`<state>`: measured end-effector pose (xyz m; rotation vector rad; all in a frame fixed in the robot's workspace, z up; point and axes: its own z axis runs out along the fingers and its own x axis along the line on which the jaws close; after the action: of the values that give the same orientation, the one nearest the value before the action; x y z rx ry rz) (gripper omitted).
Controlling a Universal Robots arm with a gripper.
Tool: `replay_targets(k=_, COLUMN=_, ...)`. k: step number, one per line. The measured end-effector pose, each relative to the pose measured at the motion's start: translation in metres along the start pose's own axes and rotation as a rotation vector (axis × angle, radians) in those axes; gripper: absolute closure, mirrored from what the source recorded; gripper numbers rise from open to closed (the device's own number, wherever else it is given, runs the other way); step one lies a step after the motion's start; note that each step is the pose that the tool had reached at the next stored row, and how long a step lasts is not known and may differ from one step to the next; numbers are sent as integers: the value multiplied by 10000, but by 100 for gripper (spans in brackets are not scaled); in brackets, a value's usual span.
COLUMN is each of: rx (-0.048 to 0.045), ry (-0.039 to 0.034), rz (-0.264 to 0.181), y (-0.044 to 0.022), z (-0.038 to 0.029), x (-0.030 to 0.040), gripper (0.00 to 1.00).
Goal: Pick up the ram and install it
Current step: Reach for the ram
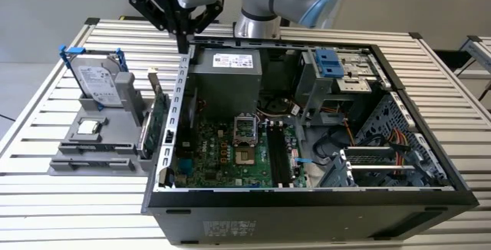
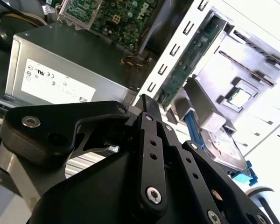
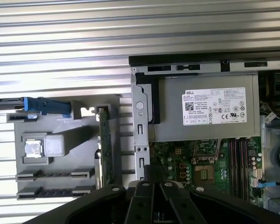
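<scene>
pincer (image 1: pixel 183 47) | black angular links, tips pressed together, empty | near perforated sheet-metal case wall (image 1: pixel 181 89)

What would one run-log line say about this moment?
claw: shut, empty | position: over case wall beside power supply | tray: hard drive standing in it

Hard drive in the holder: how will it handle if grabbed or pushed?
Likely rigid and heavy for its size: the hard drive looks metal-cased. It stands on edge in the gray holder, so a sideways push might tip it. Its blue clips look plastic, possibly flexible.
</scene>
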<state>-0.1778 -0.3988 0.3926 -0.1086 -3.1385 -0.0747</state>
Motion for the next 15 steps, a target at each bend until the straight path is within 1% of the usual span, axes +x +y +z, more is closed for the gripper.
replay_targets(k=3, rx=6, ry=51, rz=2, y=-2, z=-1, x=29, gripper=100)
replay_targets(k=15, rx=4, ry=58, rz=3, y=-9, z=0, x=133, gripper=100)
